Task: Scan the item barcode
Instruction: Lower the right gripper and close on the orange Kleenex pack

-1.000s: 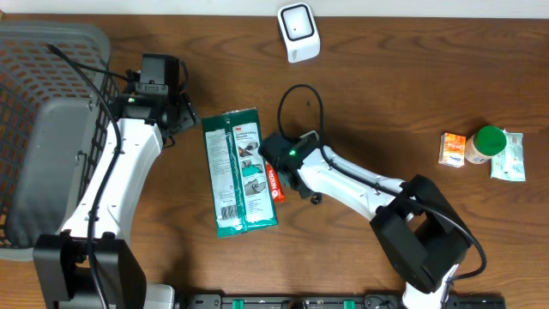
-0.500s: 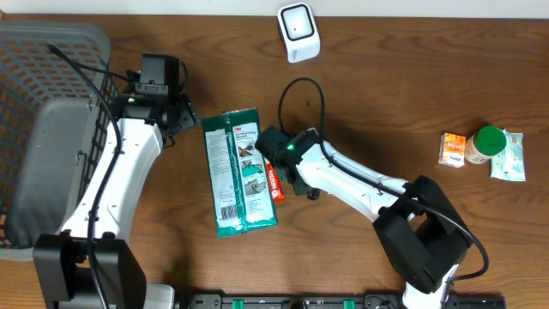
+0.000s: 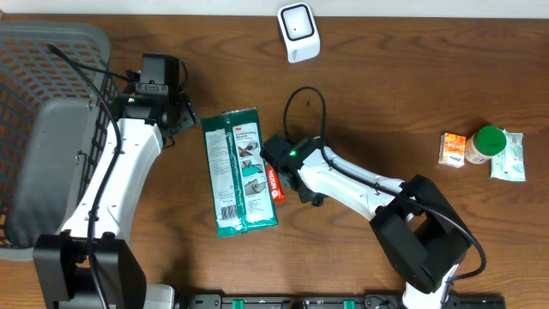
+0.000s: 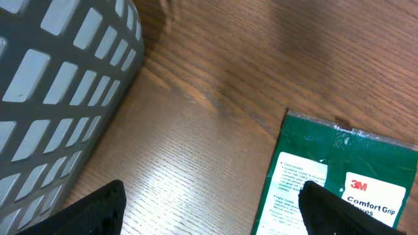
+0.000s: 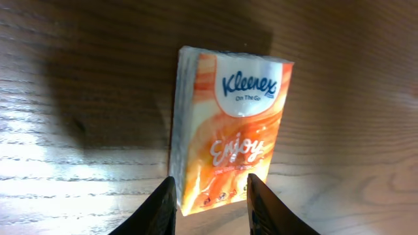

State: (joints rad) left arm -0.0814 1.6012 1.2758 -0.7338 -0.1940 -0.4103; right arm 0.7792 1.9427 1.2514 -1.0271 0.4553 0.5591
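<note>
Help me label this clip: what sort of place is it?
Probably a mock shop checkout on a wooden table: a white scanner at the far edge, a grey basket at the left, and a tissue pack.

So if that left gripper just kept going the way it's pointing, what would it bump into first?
Most likely bare table. The open left gripper aims at wood between the grey basket and the green 3M pack, seemingly missing both, though depth is hard to judge.
</note>
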